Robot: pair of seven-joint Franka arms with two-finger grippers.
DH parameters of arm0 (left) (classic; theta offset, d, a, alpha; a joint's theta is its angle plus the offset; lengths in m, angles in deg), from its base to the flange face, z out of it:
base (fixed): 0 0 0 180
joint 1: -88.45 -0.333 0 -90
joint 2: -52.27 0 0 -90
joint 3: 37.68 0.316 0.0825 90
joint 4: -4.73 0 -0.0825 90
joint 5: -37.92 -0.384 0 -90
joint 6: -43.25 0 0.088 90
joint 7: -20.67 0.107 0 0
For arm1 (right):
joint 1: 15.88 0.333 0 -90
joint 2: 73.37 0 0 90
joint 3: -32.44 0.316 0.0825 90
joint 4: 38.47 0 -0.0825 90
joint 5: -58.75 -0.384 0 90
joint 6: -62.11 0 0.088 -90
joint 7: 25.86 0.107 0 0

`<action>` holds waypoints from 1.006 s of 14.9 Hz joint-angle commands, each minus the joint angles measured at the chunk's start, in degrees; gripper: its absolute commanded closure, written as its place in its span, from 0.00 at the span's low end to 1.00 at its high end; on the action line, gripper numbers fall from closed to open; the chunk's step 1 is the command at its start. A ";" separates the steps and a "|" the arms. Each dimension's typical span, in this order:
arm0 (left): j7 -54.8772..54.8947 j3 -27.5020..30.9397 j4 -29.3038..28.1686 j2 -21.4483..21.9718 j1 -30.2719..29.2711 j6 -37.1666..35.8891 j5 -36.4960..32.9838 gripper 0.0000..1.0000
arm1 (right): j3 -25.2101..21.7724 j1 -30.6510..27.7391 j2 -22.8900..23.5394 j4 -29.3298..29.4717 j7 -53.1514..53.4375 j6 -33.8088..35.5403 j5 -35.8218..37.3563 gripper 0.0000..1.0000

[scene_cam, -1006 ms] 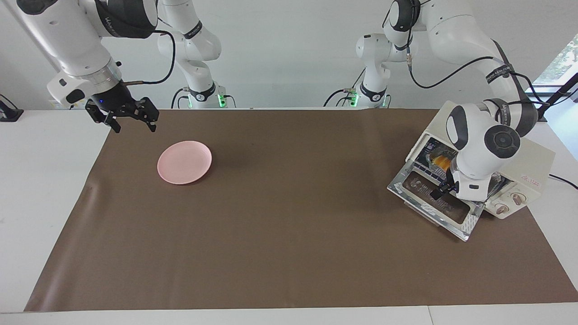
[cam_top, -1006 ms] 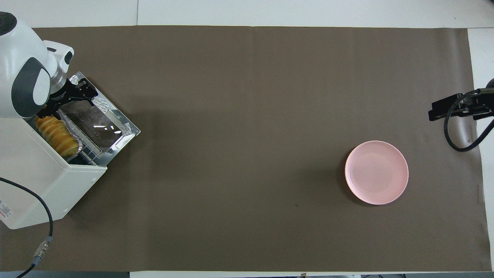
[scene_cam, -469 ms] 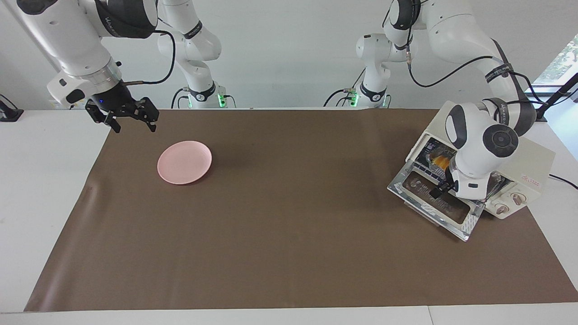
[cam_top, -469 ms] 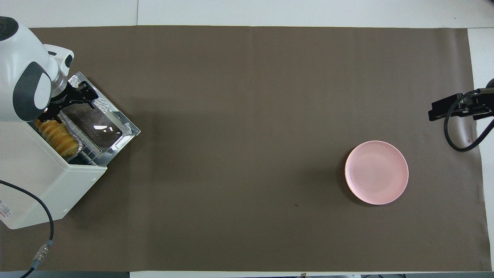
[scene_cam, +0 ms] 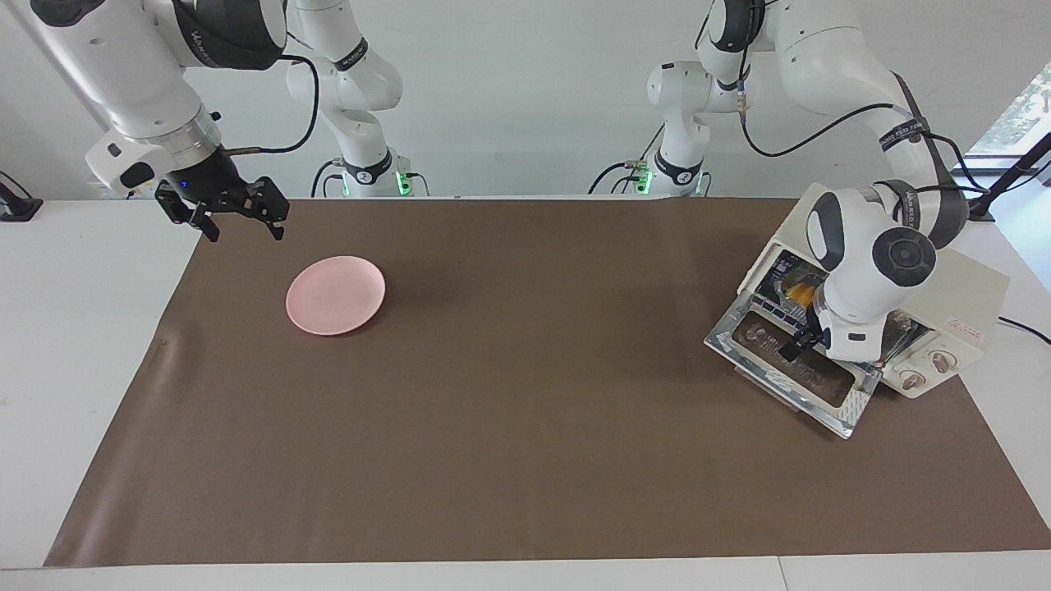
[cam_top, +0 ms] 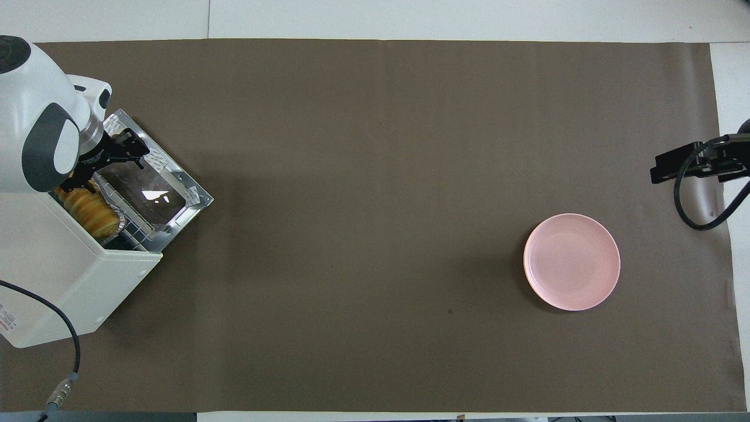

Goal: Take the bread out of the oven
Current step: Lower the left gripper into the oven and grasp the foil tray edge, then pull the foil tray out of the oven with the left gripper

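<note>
Oven: the cream-white oven (scene_cam: 944, 304) stands at the left arm's end of the table, its glass door (cam_top: 155, 187) dropped open and lying flat on the brown mat (scene_cam: 525, 386).
Bread: the yellow-orange bread (cam_top: 88, 208) lies inside the oven on the wire rack (cam_top: 132, 225), in a crinkled foil tray (cam_top: 117, 221), just within the open mouth.
Left gripper: the left gripper (cam_top: 102, 167) hangs over the hinge end of the door at the oven's mouth, right at the end of the loaf that lies farther from the robots; whether it touches the bread cannot be told, but the fingers are apart.
Change on the left: against a second ago, the wrist has shifted slightly toward the oven's mouth and the gripper sits a little closer over the loaf's end; the bread itself has not moved.
Right gripper: the right gripper (scene_cam: 238, 215) waits in the air over the mat's edge near the pink plate (scene_cam: 335, 295), fingers spread apart and holding nothing, unchanged from before.
Plate: it sits bare on the mat toward the right arm's end, where it was.
</note>
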 commanded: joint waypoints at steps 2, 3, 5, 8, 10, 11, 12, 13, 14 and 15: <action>-1.49 0.44 -4.82 2.90 0.43 3.19 -1.35 0.00 | 0.67 -0.87 -1.51 -1.45 -1.19 0.41 0.83 0.00; -1.49 0.44 -4.90 2.90 0.43 3.19 -1.35 0.00 | 0.67 -0.87 -1.51 -1.45 -1.19 0.41 0.83 0.00; -1.49 0.44 -4.91 2.90 0.35 3.46 -1.35 0.00 | 0.67 -0.79 -1.51 -1.45 -1.19 0.41 0.83 0.00; -1.49 0.44 -6.13 3.34 -0.45 5.12 -1.35 0.00 | 0.67 -0.87 -1.51 -1.45 -1.19 0.41 0.83 0.00; -1.49 0.44 -6.66 3.43 -0.53 5.65 -1.35 0.12 | 0.67 -0.79 -1.51 -1.45 -1.19 0.41 0.83 0.00; -1.49 0.44 -6.66 3.51 -0.45 5.66 -1.35 0.23 | 0.67 -0.78 -1.51 -1.45 -1.19 0.41 0.83 0.00; -1.49 0.44 -6.66 3.51 -0.45 5.66 -1.35 0.36 | 0.67 -0.87 -1.51 -1.54 -1.19 0.41 0.83 0.00; -1.41 0.44 -6.66 3.51 -0.53 5.74 -1.35 0.47 | 0.67 -0.79 -1.51 -1.45 -1.19 0.41 0.83 0.00; -1.32 0.44 -6.58 3.51 -0.53 5.74 -1.35 0.67 | 0.67 -0.78 -1.51 -1.45 -1.19 0.41 0.83 0.00; -1.23 0.35 -6.58 3.51 -0.71 5.74 -1.35 0.94 | 0.67 -0.78 -1.51 -1.45 -1.19 0.41 0.83 0.00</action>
